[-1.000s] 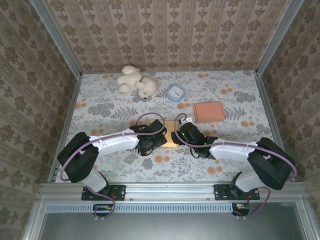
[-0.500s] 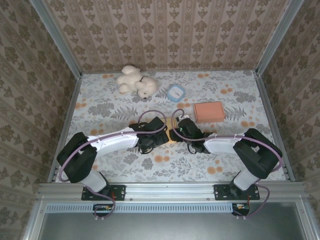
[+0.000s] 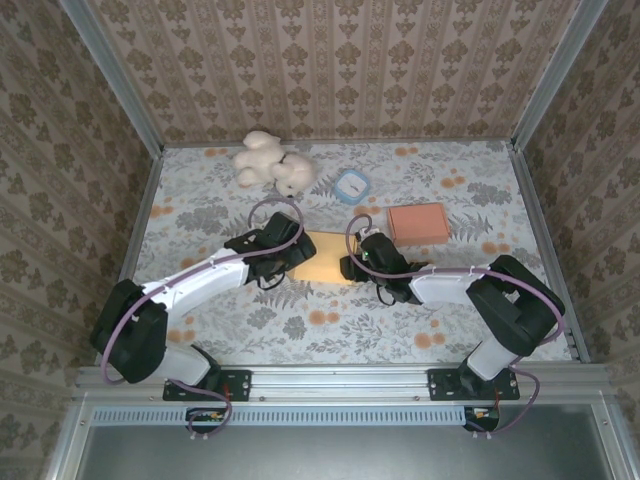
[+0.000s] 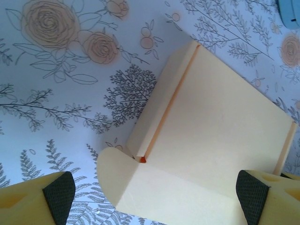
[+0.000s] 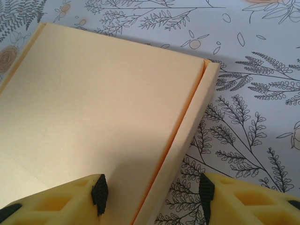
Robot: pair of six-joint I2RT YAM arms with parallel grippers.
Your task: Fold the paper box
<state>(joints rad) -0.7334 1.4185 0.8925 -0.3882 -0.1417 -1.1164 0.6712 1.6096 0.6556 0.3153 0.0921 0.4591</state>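
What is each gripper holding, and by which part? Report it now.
Nothing is held. The left gripper hangs open over the paper box. The right gripper straddles the box's side flap, pads apart from it.

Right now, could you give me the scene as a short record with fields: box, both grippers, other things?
paper box: flat on the table, between the grippers
left gripper: open, over the box
right gripper: open, straddling a side flap, not clamped
other things: plush toy, blue-rimmed container, orange box, farther back
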